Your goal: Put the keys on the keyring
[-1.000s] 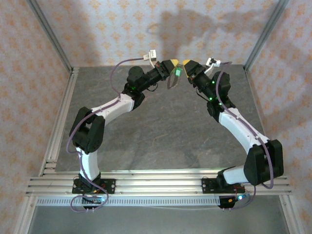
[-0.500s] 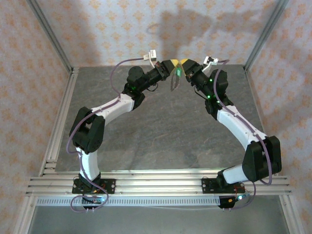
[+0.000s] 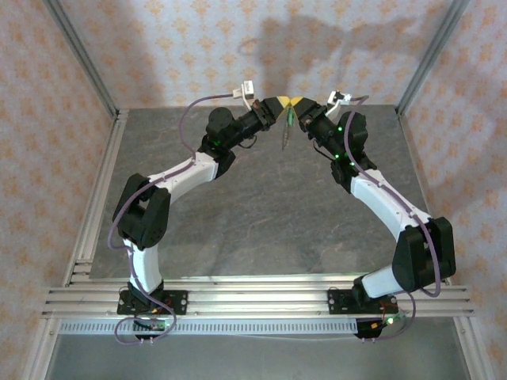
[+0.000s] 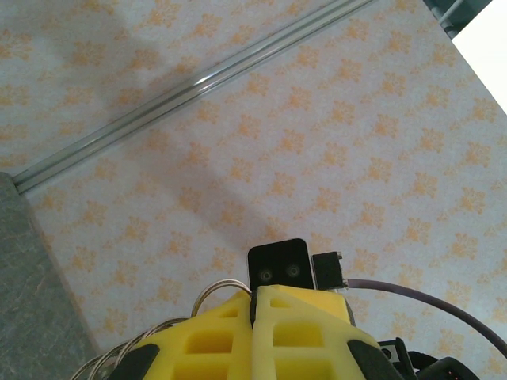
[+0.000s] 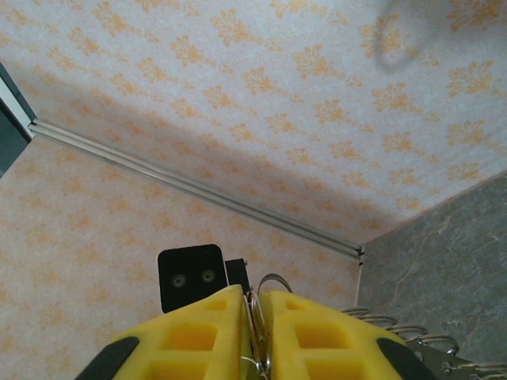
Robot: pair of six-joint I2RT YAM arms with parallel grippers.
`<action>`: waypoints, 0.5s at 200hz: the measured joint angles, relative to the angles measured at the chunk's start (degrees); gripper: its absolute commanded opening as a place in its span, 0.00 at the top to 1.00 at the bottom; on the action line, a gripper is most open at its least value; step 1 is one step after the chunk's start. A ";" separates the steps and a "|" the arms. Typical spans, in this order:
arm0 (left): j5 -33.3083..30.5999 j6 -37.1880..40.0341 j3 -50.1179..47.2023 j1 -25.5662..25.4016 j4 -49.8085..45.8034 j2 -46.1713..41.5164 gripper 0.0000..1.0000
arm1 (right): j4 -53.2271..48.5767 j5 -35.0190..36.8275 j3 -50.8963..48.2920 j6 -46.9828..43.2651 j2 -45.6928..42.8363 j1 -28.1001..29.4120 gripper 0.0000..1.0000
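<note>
High above the back of the table my left gripper [image 3: 278, 104] and right gripper [image 3: 299, 104] meet tip to tip. The keyring [image 3: 283, 134] hangs below them as a thin, narrow loop. Its silvery wire [image 4: 212, 290] comes out of the seam of my shut left fingers [image 4: 222, 332]. The key's green head [image 3: 291, 119] is a small sliver just under the right gripper's tip. Thin silvery metal [image 5: 258, 317] is pinched between the right fingers [image 5: 207, 332]; the green head is hidden in that view.
The grey table [image 3: 261, 214] lies well below both grippers. Aluminium frame posts [image 3: 79, 59] stand at the back corners before patterned walls. Each wrist view catches the other wrist's black camera [image 4: 278, 269].
The right wrist has shifted slightly left and turned. The hanging loop now looks narrower, nearly edge-on, and less of the green head shows. The left arm has held still.
</note>
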 measured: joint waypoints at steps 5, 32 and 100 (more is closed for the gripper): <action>-0.09 0.00 0.00 0.00 0.00 0.00 1.00 | -0.07 0.00 0.00 0.00 0.00 0.00 0.93; -0.35 0.00 0.00 0.00 0.00 0.00 1.00 | -0.20 0.04 0.00 -0.85 0.00 0.00 1.00; -0.11 0.24 0.00 -0.11 -0.98 -0.11 0.88 | -3.34 0.28 0.00 -4.42 -1.25 -0.35 1.00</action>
